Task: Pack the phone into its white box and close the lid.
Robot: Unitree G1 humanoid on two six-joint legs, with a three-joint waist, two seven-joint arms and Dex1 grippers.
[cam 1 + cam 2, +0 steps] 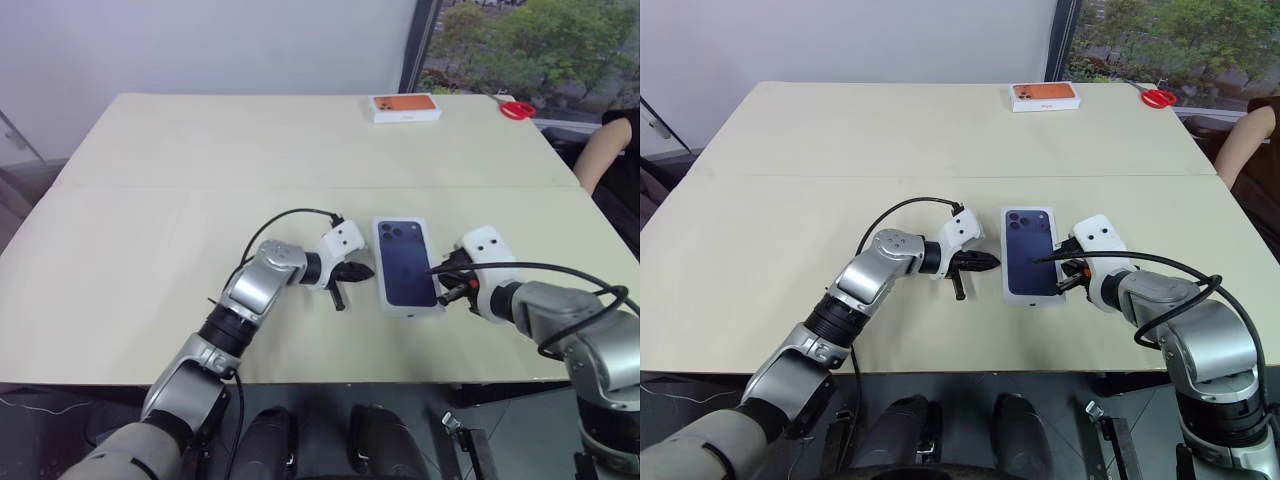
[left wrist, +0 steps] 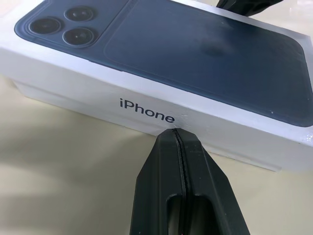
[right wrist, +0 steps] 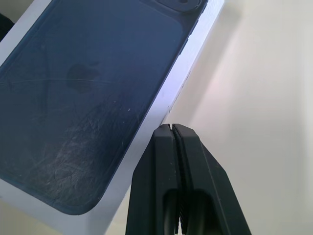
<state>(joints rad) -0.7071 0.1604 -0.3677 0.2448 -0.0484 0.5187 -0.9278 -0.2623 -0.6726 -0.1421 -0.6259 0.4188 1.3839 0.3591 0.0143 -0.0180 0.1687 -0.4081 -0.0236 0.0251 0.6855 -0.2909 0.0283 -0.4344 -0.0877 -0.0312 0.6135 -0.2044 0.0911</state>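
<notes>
We see a wide cream table (image 1: 150, 250) with the closed white box (image 2: 88, 95) lying flat near its near edge, a little right of the middle. The lid (image 1: 407, 264), printed with a dark blue phone picture, sits on the box, camera lenses toward the far end, and the word iPhone runs along the box's left side wall. The phone itself we cannot see, so we cannot say whether it lies inside. Our left tool (image 1: 357, 271) has its two black fingers pressed together and points right at the left side of the box; in the left wrist view its tip meets the side wall just under the lettering. Our right tool (image 3: 170, 130) also has its fingers together, holding nothing, and its tip sits just beside the right edge of the lid; whether it touches we cannot tell. At the far side of the table lies a white box with an orange top (image 1: 405, 107), and to its right, by the far right corner, a pair of red scissors (image 1: 517, 109). A person's arm (image 1: 603, 150) shows past the right edge.
</notes>
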